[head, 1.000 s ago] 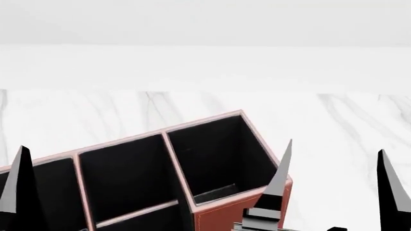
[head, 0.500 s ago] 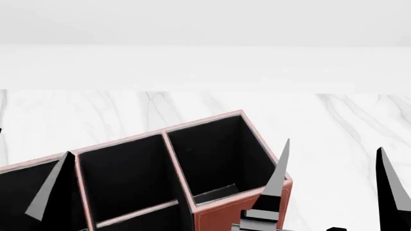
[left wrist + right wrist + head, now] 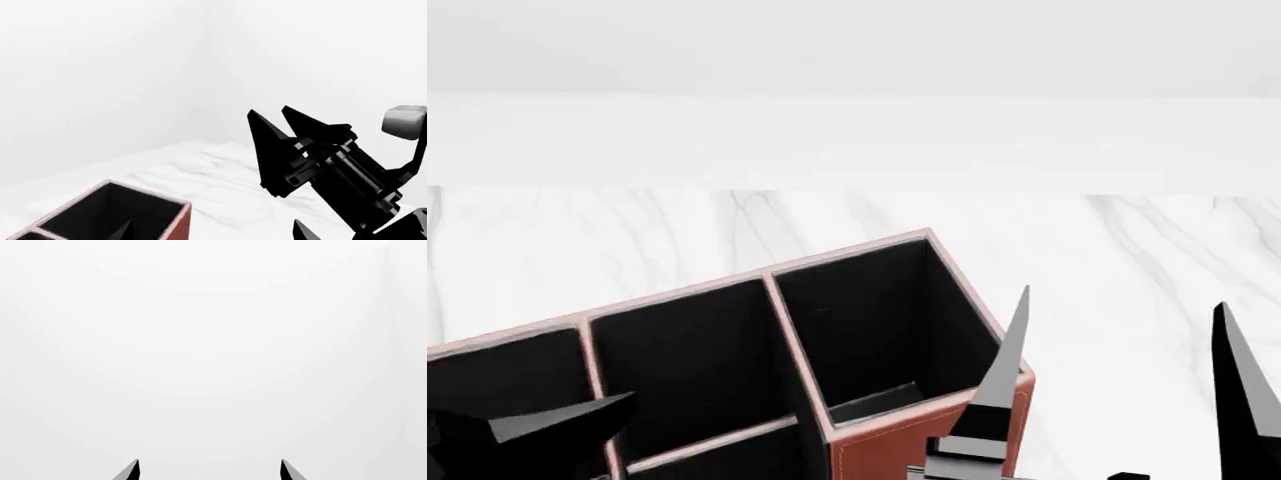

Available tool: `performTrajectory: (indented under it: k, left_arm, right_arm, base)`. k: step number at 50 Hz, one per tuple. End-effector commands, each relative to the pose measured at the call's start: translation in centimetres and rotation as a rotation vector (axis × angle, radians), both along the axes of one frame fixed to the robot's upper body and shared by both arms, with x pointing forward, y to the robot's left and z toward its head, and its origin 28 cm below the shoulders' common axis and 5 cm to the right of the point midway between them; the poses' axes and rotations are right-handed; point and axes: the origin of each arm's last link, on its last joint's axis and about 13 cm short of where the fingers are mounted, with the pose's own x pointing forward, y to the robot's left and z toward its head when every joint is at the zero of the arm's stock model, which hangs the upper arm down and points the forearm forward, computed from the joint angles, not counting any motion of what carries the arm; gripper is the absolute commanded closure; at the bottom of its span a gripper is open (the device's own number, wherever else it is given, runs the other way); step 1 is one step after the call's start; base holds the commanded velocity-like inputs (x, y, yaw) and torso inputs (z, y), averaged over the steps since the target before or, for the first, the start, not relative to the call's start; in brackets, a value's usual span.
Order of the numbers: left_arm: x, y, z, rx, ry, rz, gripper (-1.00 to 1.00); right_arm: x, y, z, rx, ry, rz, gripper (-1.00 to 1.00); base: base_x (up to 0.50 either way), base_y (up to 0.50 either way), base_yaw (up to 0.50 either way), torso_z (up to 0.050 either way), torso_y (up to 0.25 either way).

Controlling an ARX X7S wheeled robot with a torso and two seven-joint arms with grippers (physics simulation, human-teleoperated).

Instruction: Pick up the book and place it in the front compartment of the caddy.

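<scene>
The caddy (image 3: 894, 440) is a red-brown box with pale rims and black compartments, low in the head view. One corner of it shows in the left wrist view (image 3: 179, 220). The book is not in any view. My right gripper (image 3: 1122, 300) is open and empty, fingers pointing up, its left finger (image 3: 1009, 350) just past the caddy's right corner. It also shows in the left wrist view (image 3: 275, 120) and in its own view (image 3: 209, 471). My left gripper (image 3: 213, 235) is open and empty above the caddy's end. One of its fingers (image 3: 561, 420) lies low over the left compartment.
The caddy stands on a white marble table (image 3: 1121, 230) with a plain white wall (image 3: 854, 60) behind. The right wrist view shows only that blank white wall (image 3: 213, 340) and the tips of the right gripper's fingers. Thin dividers (image 3: 787, 330) split the caddy.
My left gripper's finger, upright at the far left a second ago, has tilted over and now lies low, pointing right across the caddy's left compartment. The right gripper barely moved.
</scene>
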Motion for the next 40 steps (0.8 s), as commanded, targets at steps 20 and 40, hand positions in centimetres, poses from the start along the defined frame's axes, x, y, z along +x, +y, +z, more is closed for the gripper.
performTrajectory:
  k: [20,40]
  left_arm:
    - [1.5,0.2,0.3,0.337,0.214,-0.149,-1.00]
    - [2.0,-0.5,-0.8,0.587,0.286,-0.182,-1.00]
  right_arm:
    - [-0.1,0.1,0.1,-0.004,-0.003,0.002,-1.00]
    - [-0.2,0.0,0.2,0.002,-0.005,0.003,-1.00]
  base:
    - [0.00,0.00,0.00,0.000,0.000]
    - [0.00,0.00,0.00,0.000,0.000]
